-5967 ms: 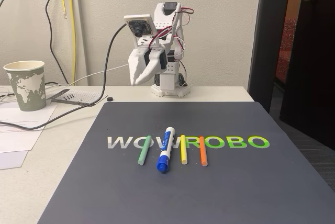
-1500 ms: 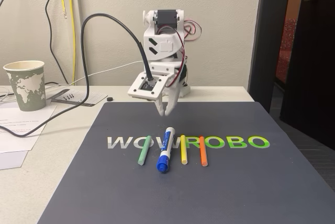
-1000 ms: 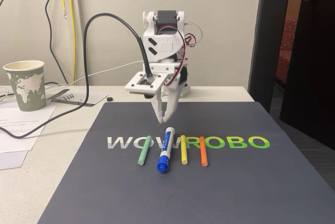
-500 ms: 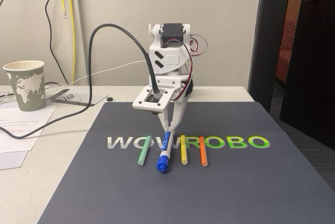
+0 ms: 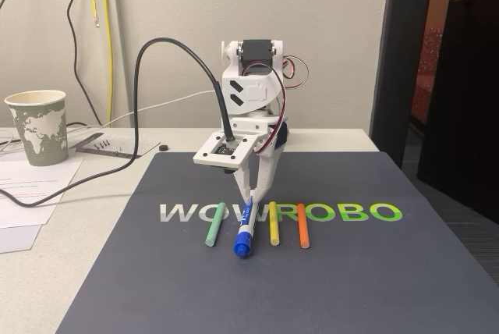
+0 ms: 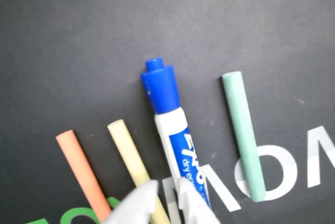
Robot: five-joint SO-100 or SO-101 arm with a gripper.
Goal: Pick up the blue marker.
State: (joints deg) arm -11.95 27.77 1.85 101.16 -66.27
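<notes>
The blue marker [image 5: 244,229] lies on the dark mat between thin sticks, with its blue cap toward the camera in the fixed view. In the wrist view the blue marker [image 6: 175,130] has a white barrel, a blue label and its cap pointing up. My gripper [image 5: 251,198] points down over the marker's far end, the one away from the cap. My gripper [image 6: 166,188] enters the wrist view from the bottom edge. Its two white fingertips [image 6: 145,195] stand a narrow gap apart, just above the barrel's labelled part. Nothing is held between them.
A green stick [image 5: 214,223] lies left of the marker in the fixed view, and a yellow stick [image 5: 274,223] and an orange stick [image 5: 302,225] lie right of it. A paper cup [image 5: 37,126], papers and cables sit at the left. The mat [image 5: 351,271] is bare toward the camera.
The arm has unfolded from its rest pose, reached forward and lowered. Over the last second the gripper tips barely moved at the marker's far end.
</notes>
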